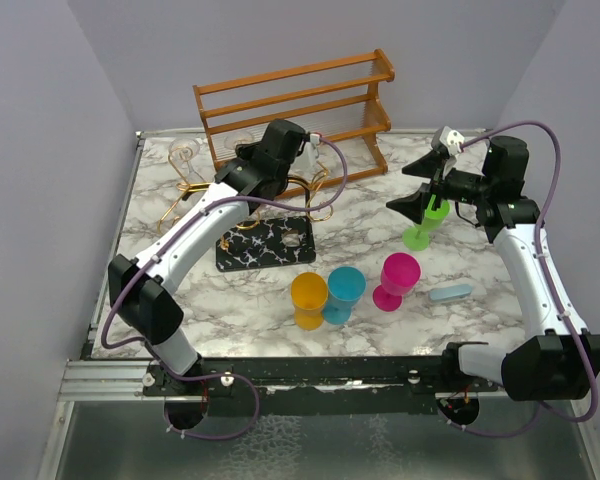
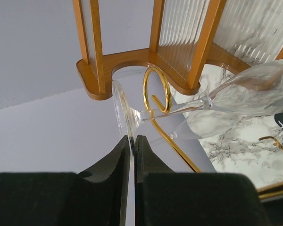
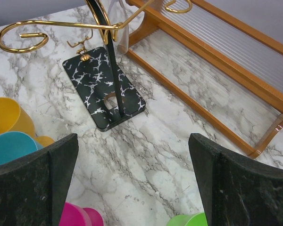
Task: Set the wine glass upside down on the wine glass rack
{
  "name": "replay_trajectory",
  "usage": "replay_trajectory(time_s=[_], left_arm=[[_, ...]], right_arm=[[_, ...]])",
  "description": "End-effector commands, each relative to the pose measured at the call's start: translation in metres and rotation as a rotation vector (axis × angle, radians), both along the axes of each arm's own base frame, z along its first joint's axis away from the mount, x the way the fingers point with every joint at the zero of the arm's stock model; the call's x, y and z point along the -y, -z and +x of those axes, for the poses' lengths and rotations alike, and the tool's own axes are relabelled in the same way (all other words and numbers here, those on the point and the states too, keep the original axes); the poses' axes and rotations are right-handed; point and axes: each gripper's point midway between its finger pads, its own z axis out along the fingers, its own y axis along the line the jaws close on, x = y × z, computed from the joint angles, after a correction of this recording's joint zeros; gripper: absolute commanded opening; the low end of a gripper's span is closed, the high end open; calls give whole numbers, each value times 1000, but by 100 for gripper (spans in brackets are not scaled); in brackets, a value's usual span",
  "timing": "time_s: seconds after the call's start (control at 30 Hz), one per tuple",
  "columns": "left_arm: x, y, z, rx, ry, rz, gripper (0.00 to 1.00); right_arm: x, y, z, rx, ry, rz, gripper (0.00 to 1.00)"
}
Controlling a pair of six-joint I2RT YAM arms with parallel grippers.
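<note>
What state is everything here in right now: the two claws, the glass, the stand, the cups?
Left gripper, shut on the wine glass's foot.
Right gripper, wide open, holding nothing.
Wine glass, upside down, stem by the rack's gold curl.
Wine glass rack, standing upright.
Yellow cup, upright.
Blue cup, upright.
Pink cup, upright.
Green cup, upright.

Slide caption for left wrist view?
Left tool shut on the wine glass foot, stem crossing the gold rack scroll.

Gold wine glass rack, orange-brown shelf
</note>
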Motion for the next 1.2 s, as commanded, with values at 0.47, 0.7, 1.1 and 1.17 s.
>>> replay_trajectory(time_s=[0.47,0.7,1.1,1.17], left_arm=[[-4,-15,23,100,-120,-36,0],[-5,-14,29,103,-127,-57,0],[-1,-23,34,132,-110,-96,0],[0,-23,35,132,-106,-99,0]], right_arm=[[1,3,5,5,8,-1,100],[1,3,4,8,6,-1,100],[1,5,5,-1,6,-2,100],[1,4,5,0,5,-1,100]])
